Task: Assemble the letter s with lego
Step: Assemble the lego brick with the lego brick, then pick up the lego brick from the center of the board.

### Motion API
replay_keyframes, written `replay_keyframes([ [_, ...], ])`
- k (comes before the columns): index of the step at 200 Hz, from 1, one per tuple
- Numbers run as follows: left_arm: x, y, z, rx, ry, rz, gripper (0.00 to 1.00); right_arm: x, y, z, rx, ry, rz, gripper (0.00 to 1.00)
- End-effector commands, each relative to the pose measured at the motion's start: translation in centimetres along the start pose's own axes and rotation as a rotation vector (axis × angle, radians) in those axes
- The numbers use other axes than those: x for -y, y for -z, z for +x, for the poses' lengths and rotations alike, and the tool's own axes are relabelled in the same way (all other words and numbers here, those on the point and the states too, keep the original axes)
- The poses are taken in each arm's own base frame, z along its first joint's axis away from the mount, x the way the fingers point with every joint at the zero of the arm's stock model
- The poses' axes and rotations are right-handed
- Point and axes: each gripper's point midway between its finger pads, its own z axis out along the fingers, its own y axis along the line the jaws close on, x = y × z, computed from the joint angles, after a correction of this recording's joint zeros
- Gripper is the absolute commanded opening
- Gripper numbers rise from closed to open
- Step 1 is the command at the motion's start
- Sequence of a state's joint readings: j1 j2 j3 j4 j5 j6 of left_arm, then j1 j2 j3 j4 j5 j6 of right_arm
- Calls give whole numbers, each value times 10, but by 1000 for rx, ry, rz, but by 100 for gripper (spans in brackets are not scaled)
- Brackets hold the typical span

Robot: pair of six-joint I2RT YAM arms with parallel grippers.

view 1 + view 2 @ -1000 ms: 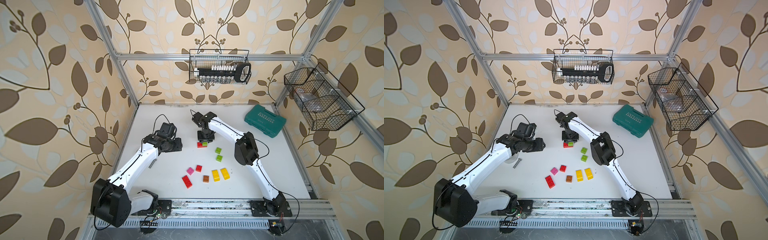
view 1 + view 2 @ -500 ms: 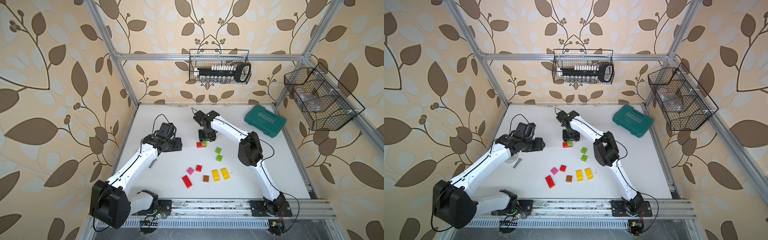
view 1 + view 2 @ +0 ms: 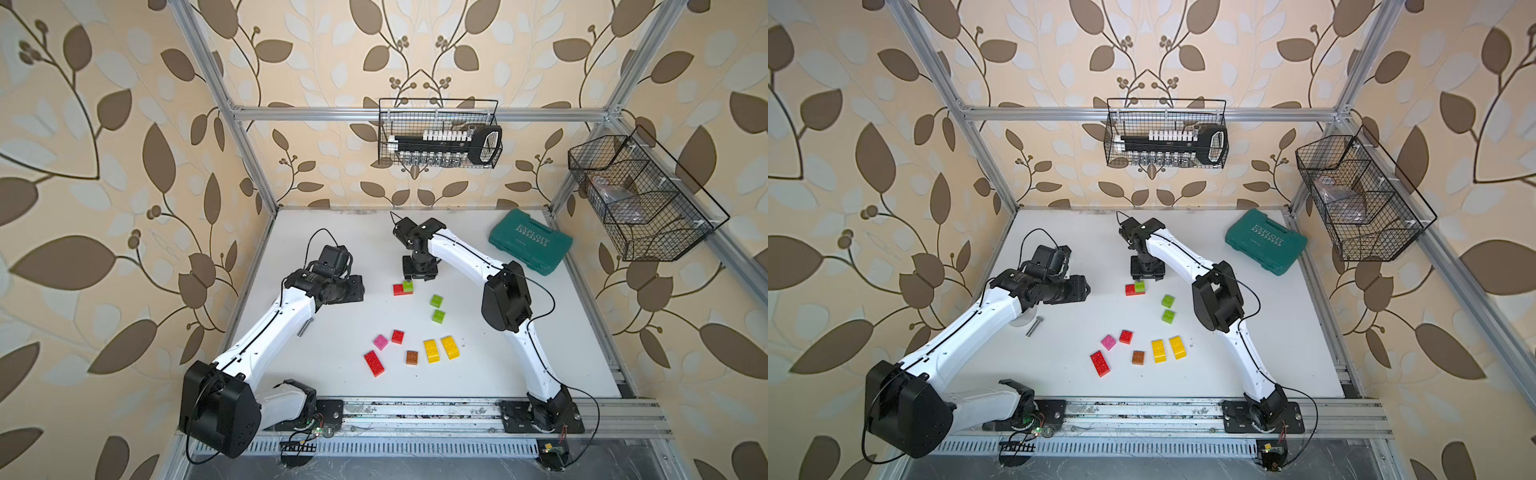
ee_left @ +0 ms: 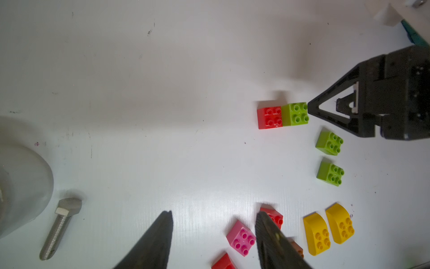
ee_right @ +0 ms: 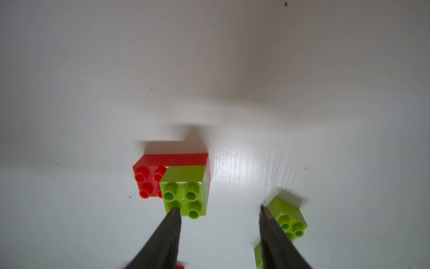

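The black wire basket on the side wall holds something pale and crumpled that I can't make out. From above, the right tool hides its own fingertips under its black body, so the wrist views have to settle it. Its fingers stand apart with nothing between them, and the left tool gapes the same way, empty. One left finger covers part of the small red square brick and most of the brown square brick. The second red oblong brick is cut off at the frame edge there.

The white worktop lies bare along the back and down the left side (only a steel bolt and a round pale grey object lie beside the left arm). The teal plastic case sits near the back right corner, close to the frame rail.

A red oblong plastic brick with a lime green square brick stacked on one end lies right at the right tool's fingertips. In the right wrist view one fingertip overlaps a corner stud of the green one, touching or not I can't tell. Two loose lime green square bricks lie near that stack. Nearer the front are two yellow oblong bricks side by side and a pink square brick. The left tool hangs well apart from the stack, on its left.
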State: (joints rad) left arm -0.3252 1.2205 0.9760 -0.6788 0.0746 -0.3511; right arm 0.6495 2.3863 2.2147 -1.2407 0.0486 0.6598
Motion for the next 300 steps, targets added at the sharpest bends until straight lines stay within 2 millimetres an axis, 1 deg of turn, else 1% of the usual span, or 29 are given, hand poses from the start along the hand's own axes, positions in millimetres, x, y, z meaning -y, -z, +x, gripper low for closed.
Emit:
replay_keyframes([
  [1,-4,2,-2,15,12,-5,59,6,-29,11,-64,17,52,51],
  [27,-4,3,-3,15,10,-4,59,10,-38,16,-85,14,69,51],
  [48,-4,3,-3,16,10,-3,59,13,-39,18,-87,13,79,51],
  [61,-4,3,-3,16,10,-2,59,13,-34,17,-77,14,76,50],
  [73,-4,3,-3,17,12,-2,59,12,-24,12,-51,11,68,51],
  [95,-3,4,-3,21,14,0,59,5,3,1,11,14,29,51],
  [112,-3,5,-3,23,12,1,59,0,31,-7,67,17,-4,51],
  [128,-4,6,-3,31,13,2,60,-4,56,-11,113,21,-28,52],
  [143,-3,8,-3,36,10,4,60,-5,79,-11,149,21,-51,53],
  [157,-3,9,-2,38,0,10,59,-1,100,-8,181,20,-67,53],
  [167,0,10,-2,38,-10,24,58,5,119,-6,220,18,-69,52],
  [184,9,9,2,13,-25,75,54,27,145,1,315,20,-38,53],
  [193,16,7,6,-12,-19,109,51,41,153,6,369,21,-29,52],
  [205,33,4,14,-41,-34,152,46,62,157,15,420,4,-19,51],
  [210,41,2,19,-50,-55,158,46,72,154,20,419,-10,-20,49],
  [217,58,0,27,-64,-109,156,46,86,150,28,402,-38,-33,46],
  [235,98,-8,50,-106,-223,131,46,117,130,51,320,-84,-64,40],
  [243,113,-15,61,-136,-244,121,46,127,125,61,309,-89,-78,39],
  [254,132,-23,76,-168,-268,116,46,140,122,72,316,-98,-90,38],
  [257,137,-23,78,-167,-273,122,46,144,121,76,317,-99,-94,38],
  [260,140,-32,85,-191,-280,105,46,147,122,78,323,-101,-99,38],
  [273,157,-44,100,-222,-292,93,46,160,121,90,328,-109,-108,38],
  [290,182,-59,113,-248,-322,77,46,177,121,103,318,-125,-114,39],
  [294,187,-62,115,-249,-331,65,46,181,121,105,315,-129,-112,39],
  [295,191,-59,112,-240,-332,73,46,182,121,106,316,-130,-112,39],
  [300,198,-65,115,-246,-351,60,46,187,121,108,315,-132,-112,40],
])
